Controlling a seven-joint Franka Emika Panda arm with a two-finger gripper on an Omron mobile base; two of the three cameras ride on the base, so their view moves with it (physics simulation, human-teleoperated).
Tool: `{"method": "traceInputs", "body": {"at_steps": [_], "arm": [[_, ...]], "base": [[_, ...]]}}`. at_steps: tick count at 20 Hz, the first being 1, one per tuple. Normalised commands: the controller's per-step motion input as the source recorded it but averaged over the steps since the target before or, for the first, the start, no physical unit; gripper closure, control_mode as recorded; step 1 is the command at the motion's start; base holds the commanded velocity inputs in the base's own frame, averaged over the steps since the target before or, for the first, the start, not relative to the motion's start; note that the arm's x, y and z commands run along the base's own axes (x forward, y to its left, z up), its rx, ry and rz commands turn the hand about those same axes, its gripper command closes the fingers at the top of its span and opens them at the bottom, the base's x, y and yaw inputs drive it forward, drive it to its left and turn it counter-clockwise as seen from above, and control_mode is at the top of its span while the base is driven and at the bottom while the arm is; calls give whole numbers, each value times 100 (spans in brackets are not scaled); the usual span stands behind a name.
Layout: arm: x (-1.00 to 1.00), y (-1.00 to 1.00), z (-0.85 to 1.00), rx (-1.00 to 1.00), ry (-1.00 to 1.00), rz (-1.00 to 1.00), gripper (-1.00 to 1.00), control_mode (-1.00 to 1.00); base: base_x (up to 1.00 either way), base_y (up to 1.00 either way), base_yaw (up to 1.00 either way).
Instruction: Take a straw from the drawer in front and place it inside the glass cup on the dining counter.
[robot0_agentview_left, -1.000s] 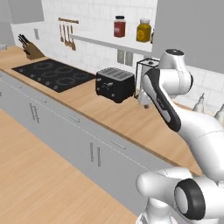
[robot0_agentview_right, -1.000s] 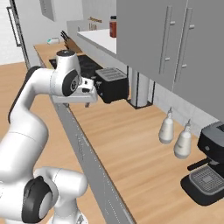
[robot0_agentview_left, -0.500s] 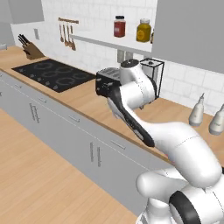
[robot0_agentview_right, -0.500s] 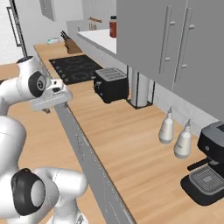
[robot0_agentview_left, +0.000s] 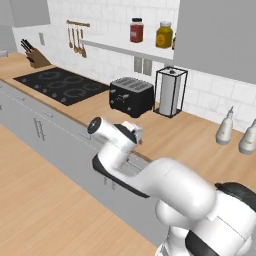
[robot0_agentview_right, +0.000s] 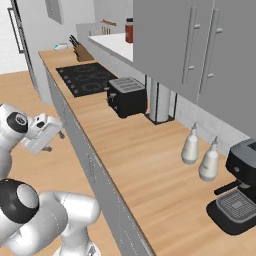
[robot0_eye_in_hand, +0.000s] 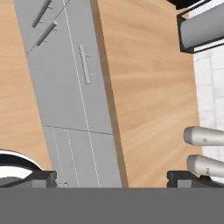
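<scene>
the drawer (robot0_eye_in_hand: 84, 65), closed with its slim bar handle showing, lies ahead of the gripper (robot0_eye_in_hand: 111, 177), whose fingertips stand wide apart with nothing between them. the wooden worktop (robot0_eye_in_hand: 148, 87) runs alongside it, with two pale bottles (robot0_eye_in_hand: 203, 136) near one fingertip and a paper towel holder (robot0_eye_in_hand: 201, 26) farther off.

Quick count: one black toaster (robot0_agentview_left: 131, 95), one paper towel holder (robot0_agentview_left: 170, 92), two jars (robot0_agentview_left: 136, 30) on the upper-middle shelf, two pale bottles (robot0_agentview_left: 224, 127) at the right, one cooktop (robot0_agentview_left: 61, 84), one knife block (robot0_agentview_left: 34, 56) upper left, one coffee machine (robot0_agentview_right: 238, 196).
</scene>
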Motion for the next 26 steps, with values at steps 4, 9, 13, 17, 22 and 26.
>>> {"method": "traceInputs", "body": {"at_steps": [4,9,13,17,22,26], "arm": [[2,38,-87,-42,-3,0,-100,-100],[20,4,-73,-37,-11,0,-100,-100],[41,0,-72,-35,-14,0,-100,-100],[36,0,-63,-30,-16,0,-100,-100],[49,0,-41,-18,-11,0,-100,-100],[57,0,-28,0,-5,0,-100,-100]], "base": [[0,0,0],[0,0,0],[0,0,0],[0,0,0],[0,0,0],[0,0,0]]}}
